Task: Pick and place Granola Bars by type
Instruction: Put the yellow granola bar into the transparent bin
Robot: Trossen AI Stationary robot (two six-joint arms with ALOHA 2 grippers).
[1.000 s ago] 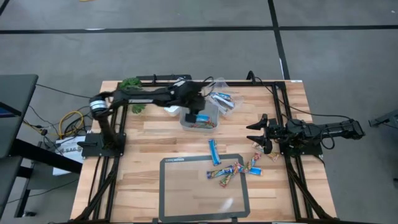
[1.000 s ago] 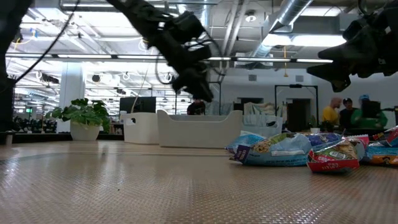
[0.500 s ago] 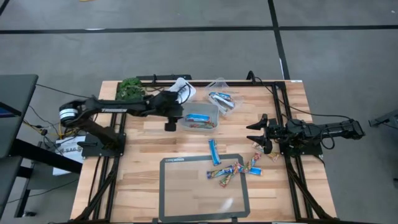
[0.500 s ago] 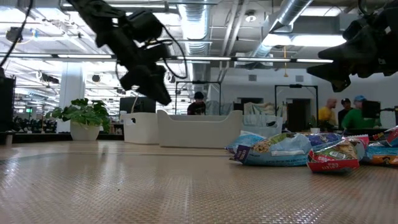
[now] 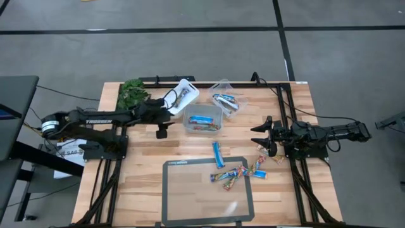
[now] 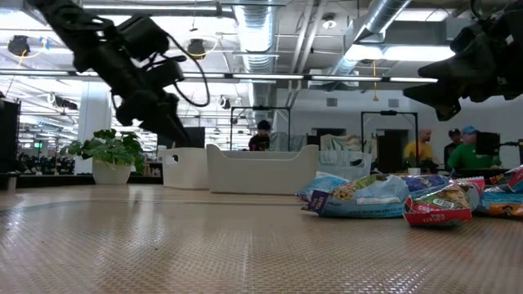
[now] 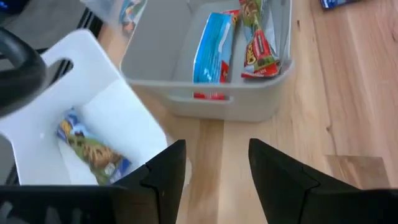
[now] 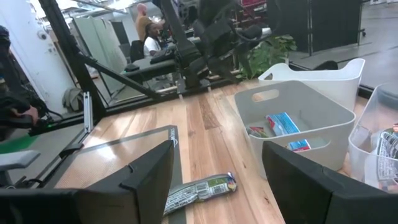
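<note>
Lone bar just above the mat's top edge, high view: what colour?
Bright blue bar, clearest in the high view.

Table: we see a pale wooden top (image 5: 145, 145).
Mat: a dark-edged sheet (image 5: 190, 202) lies at the near edge.
Tubs: a grey tub (image 5: 204, 127) sits mid-table, a white one (image 5: 187, 87) and a clear one (image 5: 221, 85) behind it.
Plant: we find green leaves (image 5: 131, 92) at the far left corner.
Background: people (image 6: 466, 151) stand beyond the table.
</note>
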